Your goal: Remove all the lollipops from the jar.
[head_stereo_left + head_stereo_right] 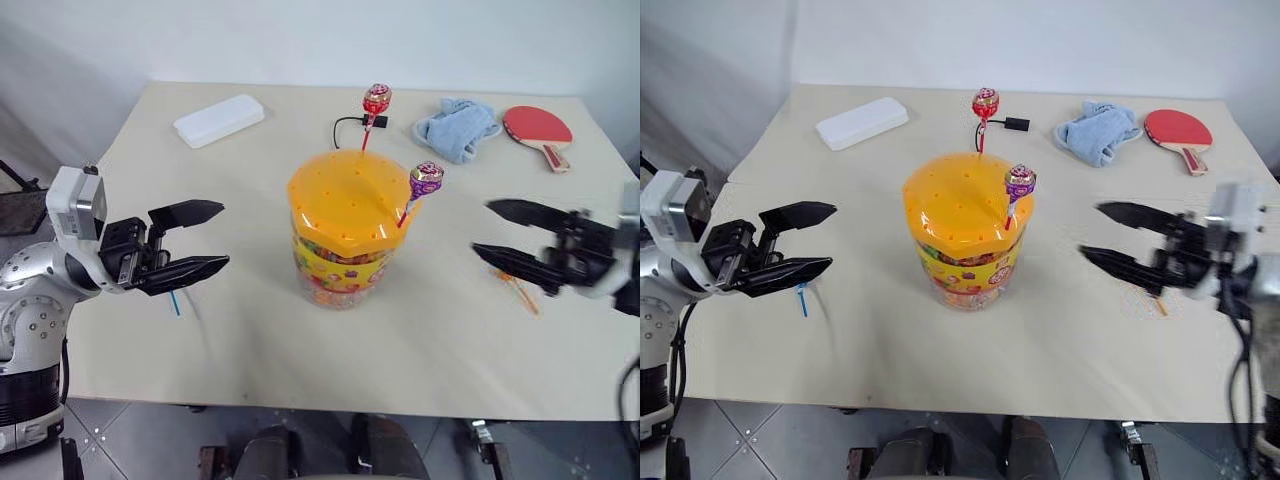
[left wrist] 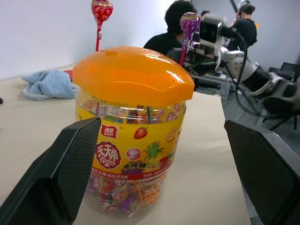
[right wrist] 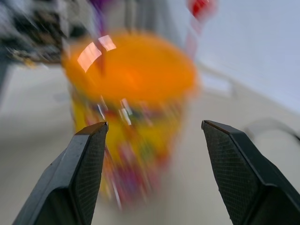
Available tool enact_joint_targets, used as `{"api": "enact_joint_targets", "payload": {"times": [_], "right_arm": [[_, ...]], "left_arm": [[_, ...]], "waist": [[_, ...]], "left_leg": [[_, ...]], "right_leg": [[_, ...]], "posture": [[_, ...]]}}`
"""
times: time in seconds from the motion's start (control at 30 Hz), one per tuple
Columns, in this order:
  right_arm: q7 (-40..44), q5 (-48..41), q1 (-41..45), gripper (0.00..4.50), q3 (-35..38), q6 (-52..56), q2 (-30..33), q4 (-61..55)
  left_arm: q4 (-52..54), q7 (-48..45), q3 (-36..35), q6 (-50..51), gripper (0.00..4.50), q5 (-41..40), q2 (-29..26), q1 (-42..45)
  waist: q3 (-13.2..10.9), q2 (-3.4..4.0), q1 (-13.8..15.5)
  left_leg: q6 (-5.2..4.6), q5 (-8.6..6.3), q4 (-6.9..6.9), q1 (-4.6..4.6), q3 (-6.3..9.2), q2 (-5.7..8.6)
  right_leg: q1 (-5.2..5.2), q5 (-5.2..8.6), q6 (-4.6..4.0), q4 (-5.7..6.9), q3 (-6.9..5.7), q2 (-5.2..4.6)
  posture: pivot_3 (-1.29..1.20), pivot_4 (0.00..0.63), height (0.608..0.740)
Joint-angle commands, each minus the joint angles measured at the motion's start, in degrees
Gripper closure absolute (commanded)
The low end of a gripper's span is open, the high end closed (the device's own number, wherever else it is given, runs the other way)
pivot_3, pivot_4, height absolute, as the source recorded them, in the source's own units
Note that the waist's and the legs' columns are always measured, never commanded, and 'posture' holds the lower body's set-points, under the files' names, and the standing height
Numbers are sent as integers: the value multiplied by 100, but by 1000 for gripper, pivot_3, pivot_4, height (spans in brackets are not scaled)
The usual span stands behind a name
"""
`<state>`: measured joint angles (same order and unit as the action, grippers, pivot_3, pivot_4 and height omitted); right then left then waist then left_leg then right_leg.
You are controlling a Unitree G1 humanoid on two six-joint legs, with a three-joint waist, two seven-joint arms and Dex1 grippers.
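The left pincer [image 1: 198, 240] is held spread wide and empty above the tabletop [image 1: 450, 340], its fingers pointed toward the jar [image 1: 345, 228]. Just below it, a thin blue stick [image 1: 175, 302] is seen lying on the tabletop; its head is hidden behind the pincer. The right pincer [image 1: 505, 232] is likewise spread with nothing between its fingers, pointed at the jar from the other side and blurred. Beneath it an orange lollipop [image 1: 522, 292] is seen lying on the tabletop. The jar is stood upright between the two pincers, apart from both, near the middle of the tabletop; its orange domed lid [image 1: 345, 195] is dotted with small holes, and its clear body is wrapped in a yellow label. Two lollipops are planted upright in the lid: a red one [image 1: 376, 100] at the far edge and a purple one [image 1: 426, 180] on the side toward the right pincer. Farther back, a white box [image 1: 219, 120] is placed at the left, a black cable [image 1: 352, 122] behind the jar, a blue cloth [image 1: 457, 128] to the right, and a red paddle [image 1: 538, 128] just beyond the cloth. In the left wrist view, people [image 2: 176, 23] are seen seated beyond the tabletop.
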<state>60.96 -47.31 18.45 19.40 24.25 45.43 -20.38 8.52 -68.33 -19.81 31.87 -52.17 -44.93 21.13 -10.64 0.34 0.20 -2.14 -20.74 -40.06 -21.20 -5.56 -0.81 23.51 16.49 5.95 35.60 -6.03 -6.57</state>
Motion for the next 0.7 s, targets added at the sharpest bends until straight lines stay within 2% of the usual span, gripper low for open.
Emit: {"api": "enact_joint_targets", "payload": {"times": [0.03, 0.2, 0.23, 0.3, 0.53, 0.63, 0.7], "right_arm": [[-582, -117, 476, 1163, -351, 200, -283, -339], [-550, -181, 765, 1163, -664, 242, -530, -337], [-509, -277, 786, 1547, -690, 267, -553, -386], [-474, -339, 810, 1987, -732, 286, -579, -435], [-429, -440, 938, 4462, -580, 231, -637, -231], [-638, -924, 1136, 4462, -238, 368, -680, -129], [-837, -1250, 1260, 4462, 119, 613, -458, 16]], "left_arm": [[121, -27, -61, -33, 0, -43, -44, 95], [218, -9, -80, -7, 0, -99, -47, 109], [242, 1, -98, 1, 0, -114, -50, 95], [270, 8, -137, 7, 0, -131, -58, 57], [294, 43, -143, -32, 0, -150, 6, 82], [313, 32, -97, -23, 0, -191, 43, 149], [316, 6, -43, -18, 0, -203, 80, 207]], "waist": [[-1, -2, 2], [-1, -3, 0], [-2, -3, -9], [-2, -4, -16], [-2, -4, -24], [-2, -4, -23], [-2, -4, -13]], "left_leg": [[0, 0, 0, -2, 2, 1], [-3, 0, 0, -8, 4, 9], [-3, 0, 0, -8, 3, 10], [-3, 1, 0, -8, 2, 9], [-4, 1, -1, -6, 2, 7], [-5, 2, -1, -6, 1, 8], [-6, 2, -2, -6, 2, 8]], "right_leg": [[-1, 0, 0, -1, -2, 0], [0, 0, 0, -4, -10, 5], [0, 0, 0, -4, -10, 7], [0, 0, 0, -3, -9, 8], [0, 0, 0, 0, -8, 6], [0, 0, 0, 0, -7, 5], [0, 0, 0, 1, -8, 4]], "posture": [[0, 150, 740], [0, 150, 740], [0, 150, 740], [0, 150, 740], [0, 150, 740], [0, 150, 740], [0, 150, 740]]}}
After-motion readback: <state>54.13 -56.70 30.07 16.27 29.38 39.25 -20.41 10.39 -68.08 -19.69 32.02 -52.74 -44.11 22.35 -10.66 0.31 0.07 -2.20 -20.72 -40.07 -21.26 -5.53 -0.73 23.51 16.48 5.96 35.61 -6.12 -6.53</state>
